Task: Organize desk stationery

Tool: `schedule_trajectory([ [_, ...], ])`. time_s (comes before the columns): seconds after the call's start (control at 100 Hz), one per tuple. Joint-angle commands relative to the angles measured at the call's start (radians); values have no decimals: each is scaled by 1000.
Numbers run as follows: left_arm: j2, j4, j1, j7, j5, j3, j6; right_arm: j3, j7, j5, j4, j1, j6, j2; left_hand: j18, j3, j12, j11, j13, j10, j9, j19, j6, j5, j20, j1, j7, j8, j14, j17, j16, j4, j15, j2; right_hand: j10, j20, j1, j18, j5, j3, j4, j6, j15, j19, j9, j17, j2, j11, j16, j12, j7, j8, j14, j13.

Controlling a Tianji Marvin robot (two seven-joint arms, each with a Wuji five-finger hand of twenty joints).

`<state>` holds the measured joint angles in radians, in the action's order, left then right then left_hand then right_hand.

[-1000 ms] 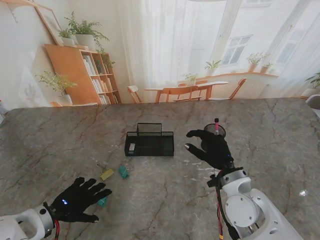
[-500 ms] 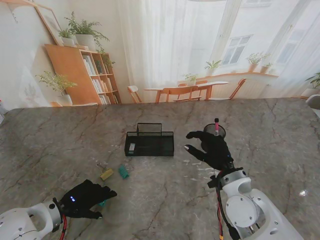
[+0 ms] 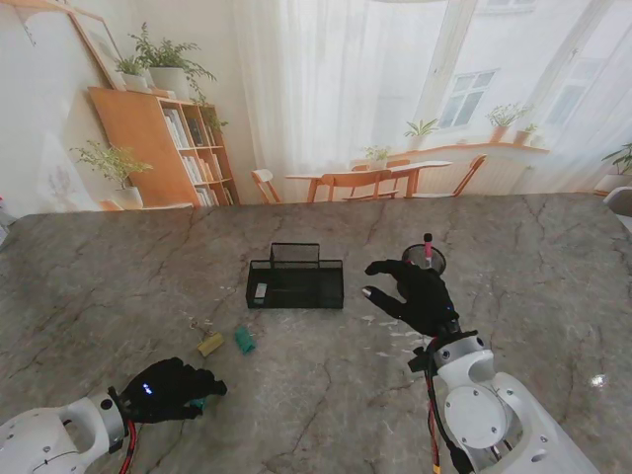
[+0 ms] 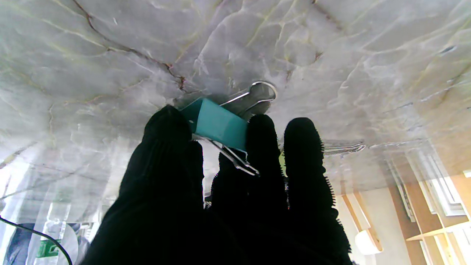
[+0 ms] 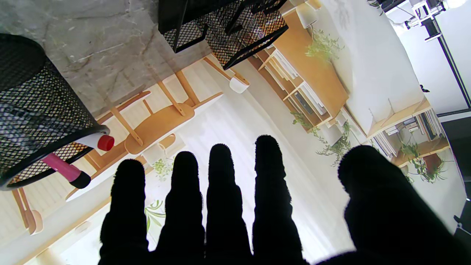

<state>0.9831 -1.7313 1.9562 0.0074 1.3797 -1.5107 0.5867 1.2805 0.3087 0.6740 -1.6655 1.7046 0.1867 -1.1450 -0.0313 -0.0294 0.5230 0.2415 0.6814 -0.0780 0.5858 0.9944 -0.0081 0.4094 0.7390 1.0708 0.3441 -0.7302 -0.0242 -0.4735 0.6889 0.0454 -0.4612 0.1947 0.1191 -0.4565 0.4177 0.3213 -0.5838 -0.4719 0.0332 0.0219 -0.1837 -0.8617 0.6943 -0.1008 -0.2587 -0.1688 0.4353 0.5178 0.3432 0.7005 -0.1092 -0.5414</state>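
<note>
My left hand (image 3: 166, 390) is near me on the left, its black-gloved fingers curled. It is closing on a teal binder clip (image 4: 217, 123) between thumb and fingers (image 4: 261, 140), right at the marble surface; a sliver of that clip (image 3: 201, 403) shows in the stand view. Farther out lie a yellow clip (image 3: 210, 344) and a second teal clip (image 3: 244, 340). The black mesh organizer (image 3: 296, 283) stands mid-table. My right hand (image 3: 417, 292) hovers open beside the mesh pen cup (image 3: 428, 259), fingers (image 5: 220, 176) spread with nothing held.
The pen cup (image 5: 33, 110) holds a pink pen (image 5: 62, 167) and a red-capped white marker (image 5: 99, 141). A small white item (image 3: 261, 291) lies in the organizer's left compartment. A wire clip handle (image 4: 342, 148) rests just beyond my left fingers.
My left hand went from spread flat to curled, closing on the teal binder clip, and moved slightly to the right. The right hand barely moved.
</note>
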Motion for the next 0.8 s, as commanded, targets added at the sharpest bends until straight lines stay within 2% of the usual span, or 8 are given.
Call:
schedule_trajectory([
  [0.0,1,18,13,-21,-7,7,-2,-1,-10,-1,1,3,-4,0,40,18,36,118,63,44,69,36,-17,12,17,69,38,-9,46,-32,11,-74,-26,45,-2,-23,4,-12,-23,35,6,7,2,-13,-4,11,27,-13,12,14,7,22,9,0],
  [0.08,-1,12,16,-38,-3,7,3,0,-7,-1,0,5,-6,0,33,20,23,113,57,45,46,22,-15,-17,11,82,44,17,43,-40,9,-71,-12,62,-1,-23,5,-12,-20,35,6,8,2,-13,-4,11,29,-13,12,14,5,22,8,1],
  [0.15,-4,-1,22,-68,11,2,15,0,-4,-3,-1,6,-7,-1,-30,18,-30,55,-2,43,-14,-22,-3,-65,18,42,-27,113,11,20,-18,-71,47,66,-1,-23,5,-12,-24,36,6,7,1,-13,-4,12,31,-13,12,14,7,22,8,0],
  [0.41,-6,-37,46,-122,30,-23,40,2,-4,-7,-2,7,-6,-2,-133,30,-80,-39,-64,47,-70,-70,4,-90,19,51,-168,160,-30,107,-77,-65,130,63,-1,-23,5,-13,-24,40,6,8,1,-14,-3,12,34,-13,13,14,7,22,8,-1],
  [0.58,-9,-29,40,-86,54,-18,39,2,-3,-9,-2,8,-6,-2,-46,28,31,74,18,65,11,10,-21,-19,17,132,-100,83,18,9,-13,-66,50,50,-1,-23,5,-14,-24,41,5,8,1,-14,-3,12,38,-13,13,14,6,22,8,0],
  [0.62,-10,-22,35,-73,59,-13,38,2,-3,-9,-3,8,-7,-2,-20,31,86,127,48,68,23,38,-23,-2,11,171,-49,46,24,-23,125,-71,26,82,0,-23,5,-14,-25,42,5,8,0,-14,-1,11,38,-14,13,14,7,22,9,-2],
  [0.67,-11,-14,30,-61,62,-9,37,3,-1,-9,-3,9,-7,-3,18,48,298,113,104,68,90,70,-27,17,3,211,32,7,33,-72,225,-78,35,127,-2,-23,5,-12,-25,43,5,8,0,-14,-1,11,39,-14,13,14,7,22,8,-1],
  [0.79,-11,-7,26,-46,60,-4,33,4,2,-11,-5,11,-10,-4,66,168,403,28,178,70,209,99,-24,31,-1,220,172,-14,40,-148,294,-99,29,198,-1,-23,6,-14,-28,44,5,5,0,-14,-1,11,43,-14,13,14,8,22,11,0],
])
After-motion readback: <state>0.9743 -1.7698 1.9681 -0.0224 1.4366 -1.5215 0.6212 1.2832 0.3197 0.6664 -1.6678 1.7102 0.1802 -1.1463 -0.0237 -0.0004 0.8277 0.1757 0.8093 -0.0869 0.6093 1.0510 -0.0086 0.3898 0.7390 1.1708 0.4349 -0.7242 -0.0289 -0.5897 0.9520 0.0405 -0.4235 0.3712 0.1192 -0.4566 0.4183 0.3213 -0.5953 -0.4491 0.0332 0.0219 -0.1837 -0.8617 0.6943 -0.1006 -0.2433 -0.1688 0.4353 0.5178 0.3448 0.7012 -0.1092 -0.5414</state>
